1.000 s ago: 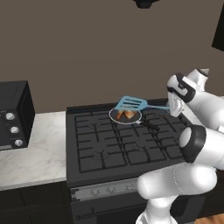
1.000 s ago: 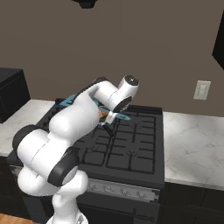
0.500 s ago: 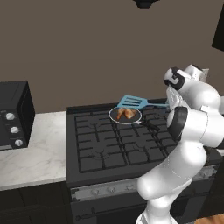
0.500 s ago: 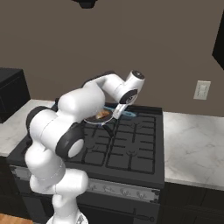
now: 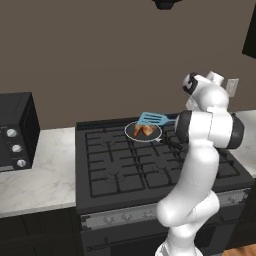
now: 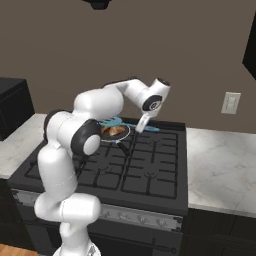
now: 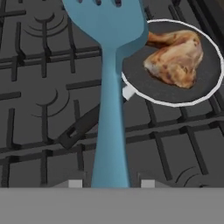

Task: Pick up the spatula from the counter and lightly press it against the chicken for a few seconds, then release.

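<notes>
The gripper is clamped on the spatula, the blue handle running straight up between the two tips, so that is a firm grasp. Take the pan as the marker: it sits on the back part of the stove, white rim, dark inside, with the chicken lying in it, golden brown and a little off centre. The spatula's slotted blade hangs over the pan's edge just beside the chicken, and from the left base camera it floats a touch above and behind the meat. Whether blade and chicken actually meet, I cannot tell from here. The spatula handle stretches away from the pan toward the right side of the stove, where the white arm folds back over it. The pan's own dark handle slants out across the grates, passing under the blue one. Well off to the left of the pan, past the stove's edge, a black oven stands on the marble counter.
</notes>
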